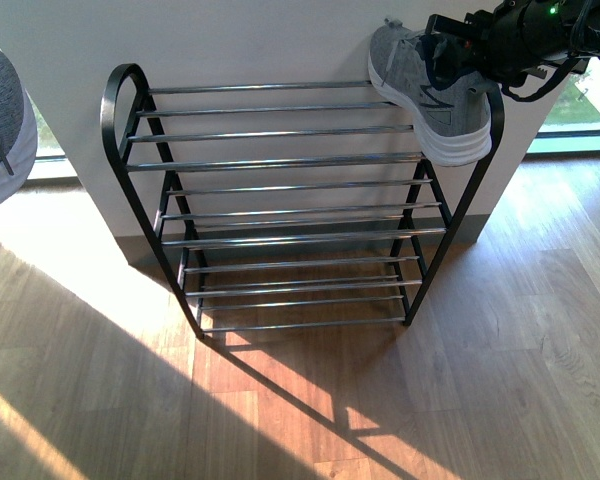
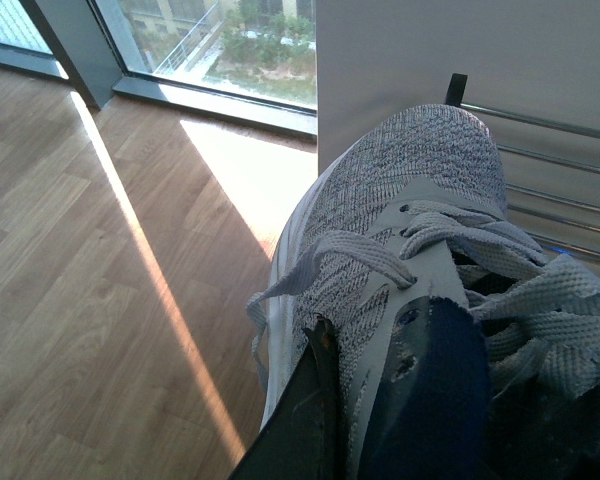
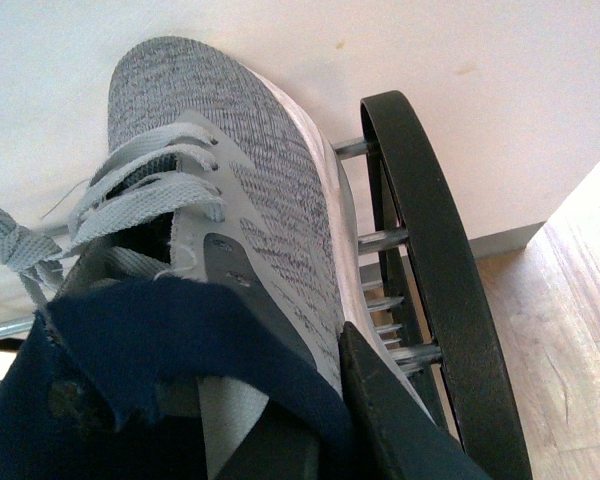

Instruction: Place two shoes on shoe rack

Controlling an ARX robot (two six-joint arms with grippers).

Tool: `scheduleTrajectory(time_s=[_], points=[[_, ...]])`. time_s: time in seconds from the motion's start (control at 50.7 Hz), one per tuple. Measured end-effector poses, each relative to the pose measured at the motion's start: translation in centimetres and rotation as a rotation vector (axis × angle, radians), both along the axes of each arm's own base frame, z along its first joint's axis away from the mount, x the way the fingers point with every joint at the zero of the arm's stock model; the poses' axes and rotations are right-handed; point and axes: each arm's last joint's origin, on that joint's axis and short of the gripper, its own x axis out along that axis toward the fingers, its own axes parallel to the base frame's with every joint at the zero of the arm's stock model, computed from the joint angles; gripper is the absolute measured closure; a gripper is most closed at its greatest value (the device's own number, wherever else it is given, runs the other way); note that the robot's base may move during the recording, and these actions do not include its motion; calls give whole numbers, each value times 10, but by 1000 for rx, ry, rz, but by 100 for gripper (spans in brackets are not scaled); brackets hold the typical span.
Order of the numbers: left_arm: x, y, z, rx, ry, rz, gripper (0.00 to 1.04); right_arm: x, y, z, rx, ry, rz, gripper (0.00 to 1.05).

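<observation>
Over the right end of the top tier, a grey knit lace-up sneaker with a white sole (image 1: 427,95) hangs tilted, toe toward the white wall. It sits just inside the right loop of the black-framed, chrome-rod shoe rack (image 1: 107,120), probably lined up to go down flat on those rods. Whether the sole touches them is unclear. The right gripper (image 3: 320,440) reaches in from the upper right, its jaws clamped on the navy-lined collar, one finger outside the side wall. Off past the rack's left end, the matching second grey sneaker (image 2: 400,190) is held above the wooden floor, clear of the shelf, likely waiting its turn. The left gripper (image 2: 380,430) is likewise pinched on the collar, toe aimed at the rack.
</observation>
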Motion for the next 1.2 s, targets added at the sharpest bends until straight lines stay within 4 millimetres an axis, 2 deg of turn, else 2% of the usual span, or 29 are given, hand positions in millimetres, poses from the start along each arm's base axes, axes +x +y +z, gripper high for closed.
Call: scheduleTrajectory(time_s=[0.039, 0.158, 0.177, 0.296, 0.473, 0.532, 0.552, 0.592, 0.651, 0.73, 0.848, 0.927, 1.006, 1.144, 1.203], points=[[0, 0, 0, 0, 0, 0, 103, 0, -1, 0, 1, -1, 1, 92], [0, 0, 0, 0, 0, 0, 103, -2, -5, 3, 6, -21, 12, 76], [0, 0, 0, 0, 0, -1, 103, -6, -6, 4, 10, -25, 21, 69], [0, 0, 0, 0, 0, 0, 103, -22, -10, 15, 34, -37, 57, 53], [0, 0, 0, 0, 0, -1, 103, -54, -15, 52, 89, -99, 144, 28], [0, 0, 0, 0, 0, 0, 103, -69, -17, 67, 106, -129, 184, 20], [0, 0, 0, 0, 0, 0, 103, -80, -19, 78, 115, -152, 214, 14], [0, 0, 0, 0, 0, 0, 103, -93, -22, 88, 125, -172, 242, 8], [0, 0, 0, 0, 0, 0, 103, -124, -30, 105, 142, -208, 301, 10], [0, 0, 0, 0, 0, -1, 103, -168, -44, 117, 147, -238, 352, 9], [0, 0, 0, 0, 0, 0, 103, -225, -67, 122, 142, -270, 372, 9], [0, 0, 0, 0, 0, 0, 103, -255, -81, 122, 126, -297, 369, 9], [0, 0, 0, 0, 0, -1, 103, -269, -85, 120, 108, -324, 370, 9], [0, 0, 0, 0, 1, -1, 103, -271, -86, 120, 99, -331, 373, 9], [0, 0, 0, -1, 1, -2, 103, -272, -83, 117, -5, -398, 272, 16]])
